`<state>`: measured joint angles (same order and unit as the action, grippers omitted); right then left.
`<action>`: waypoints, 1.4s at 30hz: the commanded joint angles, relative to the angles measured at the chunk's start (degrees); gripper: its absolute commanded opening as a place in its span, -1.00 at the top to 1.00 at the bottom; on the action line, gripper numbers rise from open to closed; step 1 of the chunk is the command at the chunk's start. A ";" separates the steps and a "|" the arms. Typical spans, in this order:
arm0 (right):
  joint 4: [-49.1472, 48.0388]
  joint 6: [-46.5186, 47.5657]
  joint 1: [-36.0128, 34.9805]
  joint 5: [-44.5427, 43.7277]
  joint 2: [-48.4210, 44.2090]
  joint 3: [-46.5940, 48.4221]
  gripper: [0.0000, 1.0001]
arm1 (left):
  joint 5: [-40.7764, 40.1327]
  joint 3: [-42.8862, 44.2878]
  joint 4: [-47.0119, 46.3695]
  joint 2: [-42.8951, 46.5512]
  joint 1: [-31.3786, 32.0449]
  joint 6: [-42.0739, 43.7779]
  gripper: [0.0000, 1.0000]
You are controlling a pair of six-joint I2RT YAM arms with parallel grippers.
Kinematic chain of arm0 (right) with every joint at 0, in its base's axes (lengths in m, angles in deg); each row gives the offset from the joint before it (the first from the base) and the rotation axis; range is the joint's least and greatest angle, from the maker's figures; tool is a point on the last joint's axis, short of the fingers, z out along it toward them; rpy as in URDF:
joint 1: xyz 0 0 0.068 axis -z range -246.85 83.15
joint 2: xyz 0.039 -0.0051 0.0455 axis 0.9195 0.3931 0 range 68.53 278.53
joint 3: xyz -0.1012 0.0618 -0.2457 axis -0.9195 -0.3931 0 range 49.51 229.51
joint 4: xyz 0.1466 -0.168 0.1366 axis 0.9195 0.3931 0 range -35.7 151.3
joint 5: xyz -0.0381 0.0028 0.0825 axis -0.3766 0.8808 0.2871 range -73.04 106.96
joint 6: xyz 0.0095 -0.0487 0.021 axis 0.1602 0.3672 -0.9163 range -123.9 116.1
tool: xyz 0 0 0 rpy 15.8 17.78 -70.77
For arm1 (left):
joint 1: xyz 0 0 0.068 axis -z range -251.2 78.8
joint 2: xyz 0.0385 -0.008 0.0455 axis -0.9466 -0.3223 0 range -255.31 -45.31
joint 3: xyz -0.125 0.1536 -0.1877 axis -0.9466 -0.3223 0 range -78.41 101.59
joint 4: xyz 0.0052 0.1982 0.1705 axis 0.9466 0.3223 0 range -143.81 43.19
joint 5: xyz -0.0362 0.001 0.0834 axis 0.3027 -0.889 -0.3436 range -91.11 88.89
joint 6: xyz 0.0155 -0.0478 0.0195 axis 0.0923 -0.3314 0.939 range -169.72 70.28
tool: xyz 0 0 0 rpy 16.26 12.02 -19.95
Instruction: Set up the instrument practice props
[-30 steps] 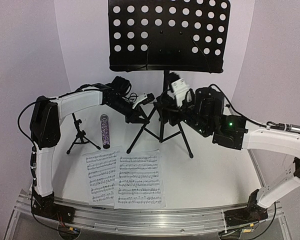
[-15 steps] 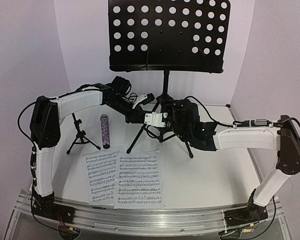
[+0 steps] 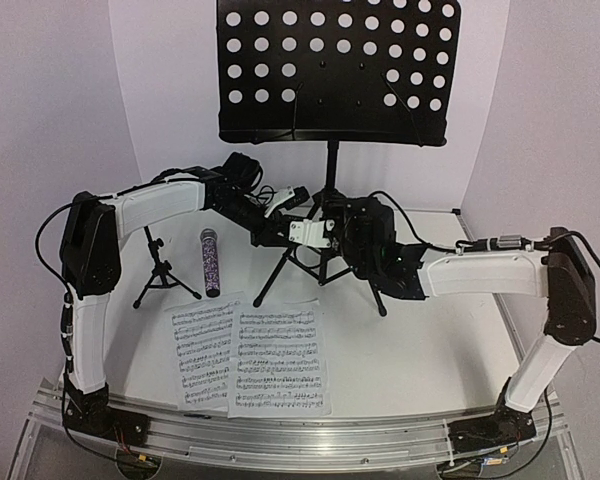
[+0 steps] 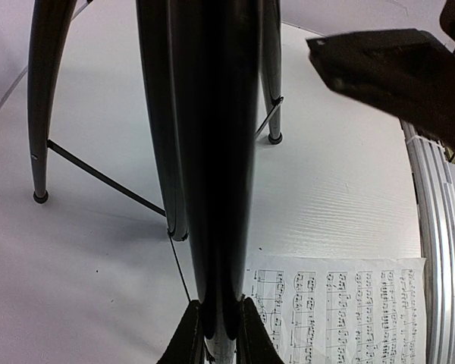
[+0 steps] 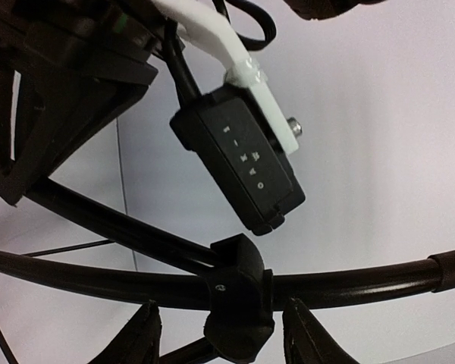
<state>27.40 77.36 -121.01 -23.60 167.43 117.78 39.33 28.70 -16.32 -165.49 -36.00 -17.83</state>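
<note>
A robot laboratory bench is shown.
Plain walls (image 3: 40,100) are seen at upper left, an aluminium rail (image 3: 300,437) along the bottom.

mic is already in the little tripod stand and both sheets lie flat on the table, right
No: the microphone lies on the table beside the small tripod stand, as the top view shows. Both music sheets do lie flat there.

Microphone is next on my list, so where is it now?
Top view, left side: the microphone lies flat on the table between the small tripod and the music stand's legs.
</note>
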 commanded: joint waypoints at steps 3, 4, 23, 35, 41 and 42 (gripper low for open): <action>-3.86 0.48 1.78 -2.56 -0.35 0.82 0.01 | 0.31 0.86 2.80 -0.76 0.31 2.57 1.00; -3.87 0.49 1.87 -2.45 -0.30 0.95 0.02 | 0.37 0.82 2.77 -0.76 0.31 2.57 1.00; -3.54 1.19 0.96 -1.46 0.54 1.09 0.18 | 0.41 0.74 2.79 -0.87 0.31 2.83 1.00; -3.20 0.82 0.85 -1.25 1.83 2.02 0.52 | 0.35 0.47 2.67 -0.85 0.31 2.92 1.00; -3.23 -0.22 0.85 -2.01 2.93 2.98 0.92 | 0.34 0.19 2.40 -0.82 0.31 2.73 1.00; -3.33 -0.77 0.83 -2.59 3.10 3.06 1.00 | 0.34 0.13 2.36 -0.78 0.31 2.68 1.00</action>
<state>25.40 78.08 -119.93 -25.51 168.66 118.41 39.31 28.70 -16.32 -165.49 -36.07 -17.73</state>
